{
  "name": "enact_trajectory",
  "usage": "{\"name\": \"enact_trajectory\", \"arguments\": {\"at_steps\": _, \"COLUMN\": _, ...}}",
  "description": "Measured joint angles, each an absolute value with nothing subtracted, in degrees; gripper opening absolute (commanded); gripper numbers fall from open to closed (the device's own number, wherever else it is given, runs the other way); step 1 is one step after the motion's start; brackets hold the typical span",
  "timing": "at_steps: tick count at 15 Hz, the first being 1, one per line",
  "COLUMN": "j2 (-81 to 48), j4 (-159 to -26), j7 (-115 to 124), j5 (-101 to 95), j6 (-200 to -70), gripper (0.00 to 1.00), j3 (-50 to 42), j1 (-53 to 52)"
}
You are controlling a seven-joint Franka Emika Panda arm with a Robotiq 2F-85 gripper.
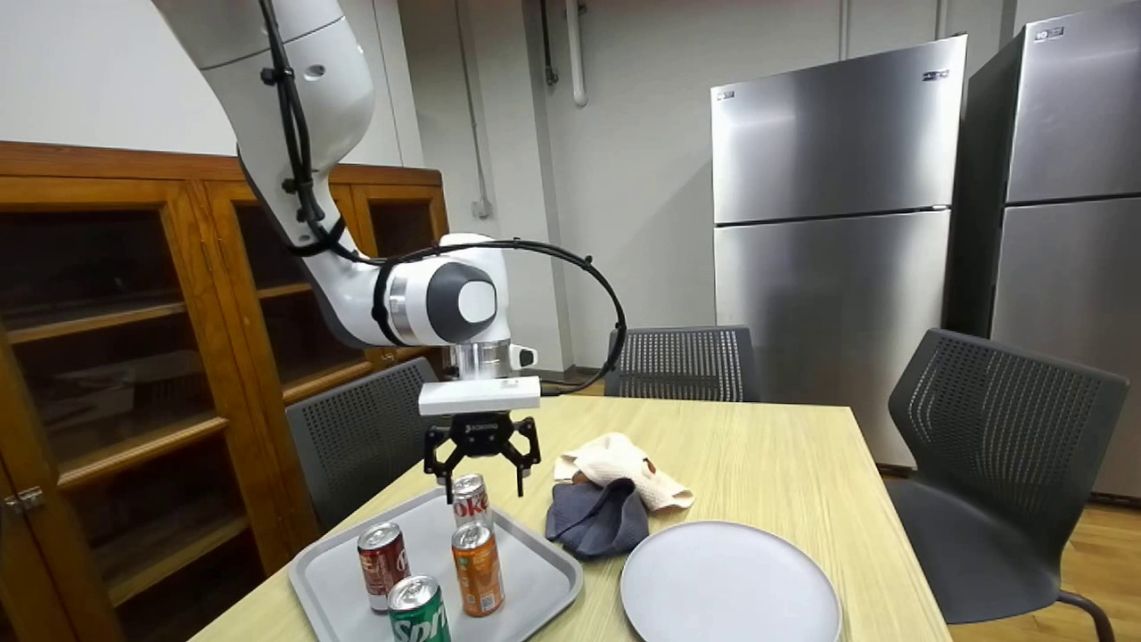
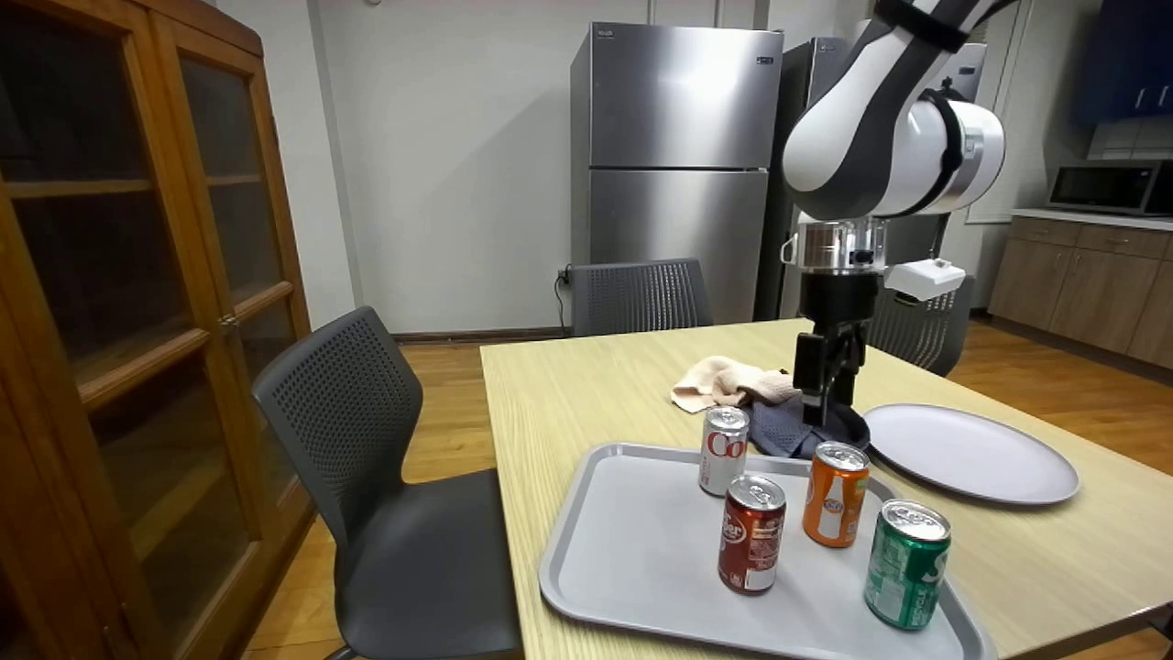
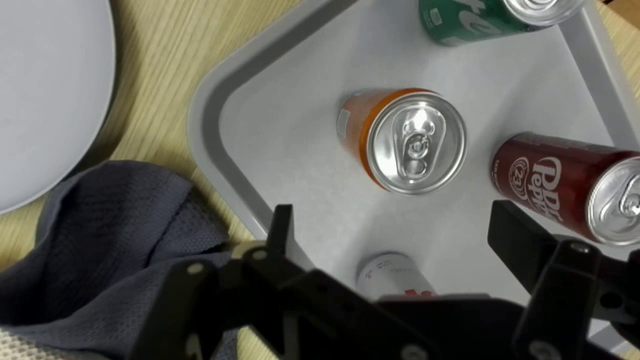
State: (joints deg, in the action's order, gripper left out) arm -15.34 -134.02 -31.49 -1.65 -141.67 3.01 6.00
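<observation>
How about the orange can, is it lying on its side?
No, in an exterior view the orange can stands upright on the gray tray.

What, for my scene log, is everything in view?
Table: one, pale wood, under tray
Tray: one, grey, on table
Cans: four; silver, orange, maroon, green; on tray
Plate: one, pale grey, beside tray
Cloths: two; cream, dark blue; beside tray
Chairs: three, charcoal, around table
Fridges: two, silver, behind table
Cabinet: one, brown wood, near table
Microwave: one, black, on counter
Wall cupboards: count unclear, blue, above microwave
Arm: one, white, above table
Gripper: one, black, open, over table
</observation>
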Motion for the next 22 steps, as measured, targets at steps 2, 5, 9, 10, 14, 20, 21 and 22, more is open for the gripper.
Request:
{"name": "enact_trajectory", "arguments": {"at_steps": 2, "j2": -15.30, "j4": -135.21, "j7": -31.48, "j5": -1.98, "j6": -141.89, "gripper": 1.00, "j3": 3.01, "j1": 5.87}}
{"name": "enact_trajectory", "arguments": {"at_steps": 5, "j2": -15.30, "j4": -137.00, "j7": -31.43, "j5": -1.99, "j6": -143.24, "gripper": 1.00, "j3": 2.89, "j1": 5.87}}
{"name": "enact_trajectory", "arguments": {"at_steps": 9, "j2": -15.40, "j4": -139.23, "j7": -29.89, "j5": -3.12, "j6": -147.06, "gripper": 1.00, "j3": 2.21, "j1": 5.87}}
{"name": "enact_trajectory", "arguments": {"at_steps": 10, "j2": -15.51, "j4": -139.66, "j7": -29.37, "j5": -3.55, "j6": -147.97, "gripper": 1.00, "j3": 2.04, "j1": 5.87}}
{"name": "enact_trajectory", "arguments": {"at_steps": 14, "j2": -16.34, "j4": -140.45, "j7": -27.34, "j5": -4.62, "j6": -150.26, "gripper": 1.00, "j3": 1.71, "j1": 5.83}}
{"name": "enact_trajectory", "arguments": {"at_steps": 20, "j2": -16.54, "j4": -140.47, "j7": -26.89, "j5": -4.62, "j6": -150.73, "gripper": 1.00, "j3": 1.71, "j1": 4.93}}
{"name": "enact_trajectory", "arguments": {"at_steps": 21, "j2": -16.59, "j4": -140.47, "j7": -26.70, "j5": -4.62, "j6": -150.75, "gripper": 1.00, "j3": 1.71, "j1": 4.65}}
{"name": "enact_trajectory", "arguments": {"at_steps": 22, "j2": -16.64, "j4": -140.47, "j7": -26.46, "j5": -4.64, "j6": -150.76, "gripper": 1.00, "j3": 1.71, "j1": 4.38}}
